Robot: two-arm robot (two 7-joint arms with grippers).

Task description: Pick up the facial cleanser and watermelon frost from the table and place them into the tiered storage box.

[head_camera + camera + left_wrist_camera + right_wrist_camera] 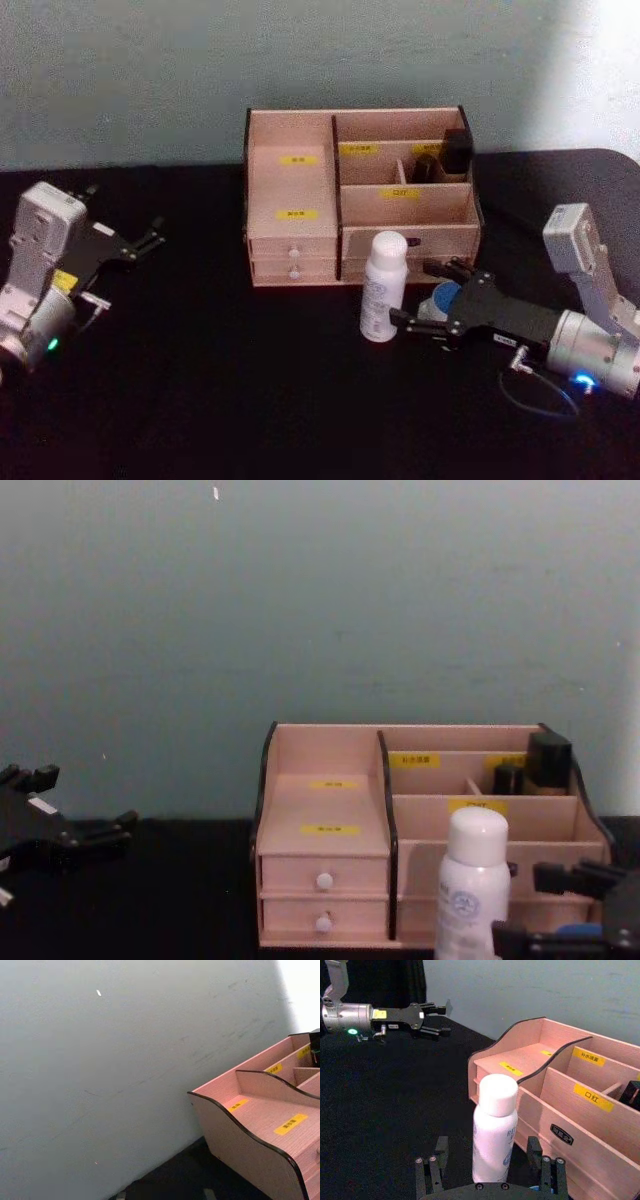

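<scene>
Facial cleanser (pixel 384 285): white capped bottle, upright, just in front of the tiered storage box (pixel 300 190). Right gripper (pixel 413 294): also before the box, jaws wide beside the bottle. Left gripper (pixel 150 236): well left of the box, jaws spread, empty

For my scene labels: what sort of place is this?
Probably a robot test bench: a black table against a bare wall, a tiered storage box on it, the right gripper beside a white bottle, the left gripper idle leftward.
</scene>
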